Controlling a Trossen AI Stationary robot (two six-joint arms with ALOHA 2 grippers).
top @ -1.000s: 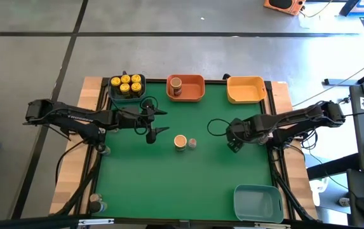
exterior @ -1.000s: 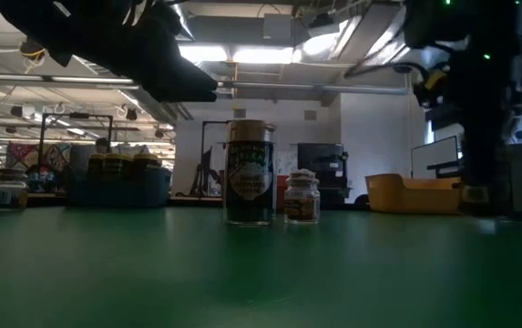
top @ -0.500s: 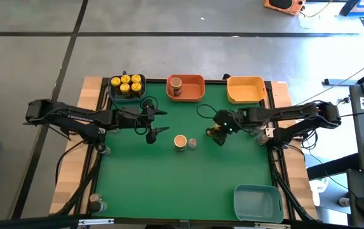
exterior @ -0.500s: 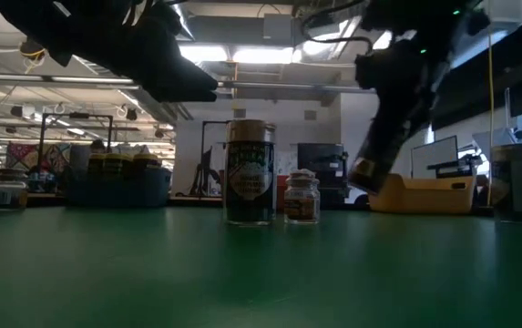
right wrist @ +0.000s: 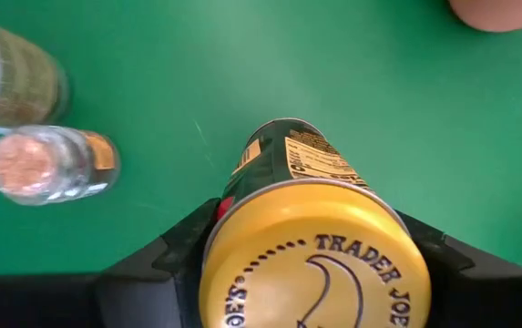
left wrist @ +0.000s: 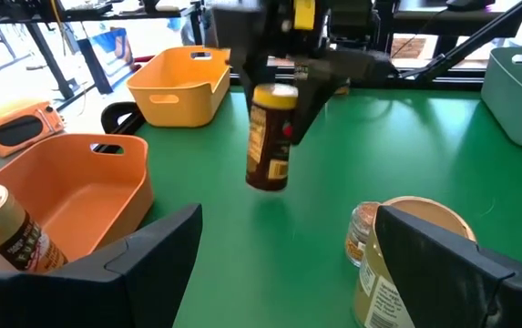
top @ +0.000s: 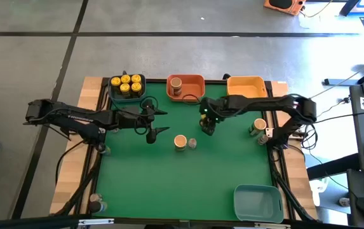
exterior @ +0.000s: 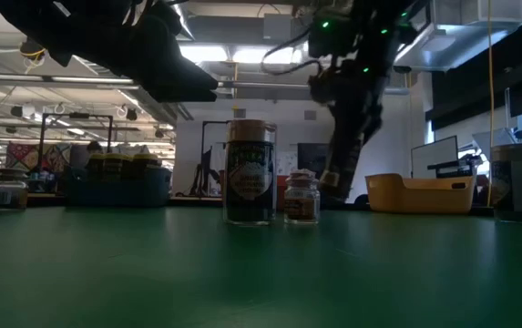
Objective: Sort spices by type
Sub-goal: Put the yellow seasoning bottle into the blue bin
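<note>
My right gripper [top: 207, 125] is shut on a dark spice jar [left wrist: 269, 146] with a yellow lid, above the green table near its middle. A tan-lidded jar [top: 180, 141] and a tiny jar [top: 192, 143] stand on their bases just to its near left. My left gripper [top: 161, 121] is open and empty, level above the table to the left of these jars. More yellow-lidded jars [top: 126, 85] stand in the blue bin [top: 112, 93]. One tan-lidded jar [top: 176, 84] stands in the orange bin [top: 194, 89]. My right gripper pinches the jar just below its yellow lid [right wrist: 242, 239], one finger [right wrist: 174, 251] on each side. The fingers come from above, pointing down. The jar hangs below them, slightly tilted, with its base [left wrist: 264, 185] lifted clear of the table.
A yellow bin [top: 246, 89] stands at the far right, and a teal bin [top: 258, 202] at the near right corner. Two jars [top: 258, 126], one larger and one small, stand near the table's right edge. Small jars [top: 105, 149] [top: 96, 203] stand off the left edge.
My right gripper has swung from the table's right side toward the left and slightly toward the far edge. It carries the yellow-lidded jar in the air and now hangs close to the two jars in the middle. The larger jar near the right edge has come into view.
</note>
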